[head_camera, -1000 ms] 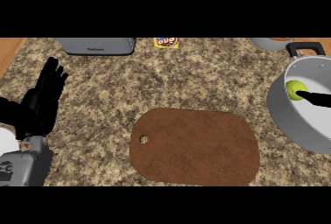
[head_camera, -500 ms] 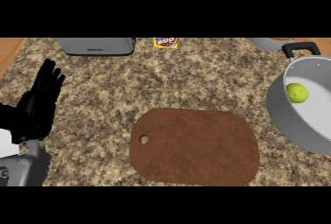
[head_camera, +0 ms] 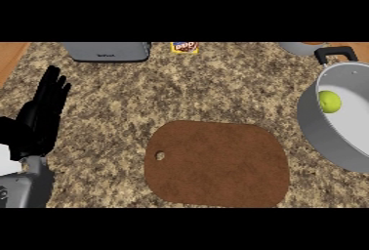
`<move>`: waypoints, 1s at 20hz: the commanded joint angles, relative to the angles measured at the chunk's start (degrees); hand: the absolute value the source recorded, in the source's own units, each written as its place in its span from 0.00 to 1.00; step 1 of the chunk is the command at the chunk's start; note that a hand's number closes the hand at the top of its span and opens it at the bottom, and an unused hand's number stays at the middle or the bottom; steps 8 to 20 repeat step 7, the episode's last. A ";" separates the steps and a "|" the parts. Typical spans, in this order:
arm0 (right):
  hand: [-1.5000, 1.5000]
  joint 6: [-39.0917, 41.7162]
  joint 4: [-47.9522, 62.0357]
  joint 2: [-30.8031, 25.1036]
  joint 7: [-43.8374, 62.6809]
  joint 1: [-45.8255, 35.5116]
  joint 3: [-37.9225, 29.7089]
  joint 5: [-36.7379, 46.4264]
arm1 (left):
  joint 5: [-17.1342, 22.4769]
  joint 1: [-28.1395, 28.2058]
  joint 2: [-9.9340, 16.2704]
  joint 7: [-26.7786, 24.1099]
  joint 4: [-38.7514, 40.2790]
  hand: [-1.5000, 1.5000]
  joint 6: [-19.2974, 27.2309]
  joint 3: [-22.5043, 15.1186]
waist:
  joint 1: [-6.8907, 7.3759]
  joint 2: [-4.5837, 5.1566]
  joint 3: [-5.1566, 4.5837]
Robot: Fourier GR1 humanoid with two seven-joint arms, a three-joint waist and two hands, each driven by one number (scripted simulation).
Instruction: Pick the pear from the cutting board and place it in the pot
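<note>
Basically you've got little left to botch: the pear (head_camera: pixel 329 101) already sits inside the pot (head_camera: pixel 338 141), against its far-left inner wall, and the cutting board (head_camera: pixel 216 163) is bare. Your left hand (head_camera: pixel 39 117) rests at the view's left edge, fingers straight and up, holding nothing; the right hand isn't in view. Likely risks, as I judge it: bringing an arm across could bump the pot's rim or its black handle (head_camera: pixel 336 52) and shove it toward the counter's right edge. Around: grey toaster (head_camera: pixel 107 50) and a yellow snack packet (head_camera: pixel 184 47) at the far edge, well apart from the pot. Nothing stands between hand and board
</note>
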 commanded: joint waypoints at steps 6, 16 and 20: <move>0.00 6.82 9.21 -8.44 -5.28 1.88 0.86 -0.65 | -0.64 0.12 -0.79 -0.54 0.50 0.50 -0.79 0.44 | 0.22 0.06 0.04; 0.00 5.88 9.34 -7.47 -6.51 2.60 0.49 -1.50 | 0.55 1.62 0.41 -2.46 1.46 0.50 -2.84 2.13 | 0.19 0.03 0.02; 0.00 5.88 9.34 -7.47 -6.51 2.60 0.49 -1.50 | 0.55 1.62 0.41 -2.46 1.46 0.50 -2.84 2.13 | 0.19 0.03 0.02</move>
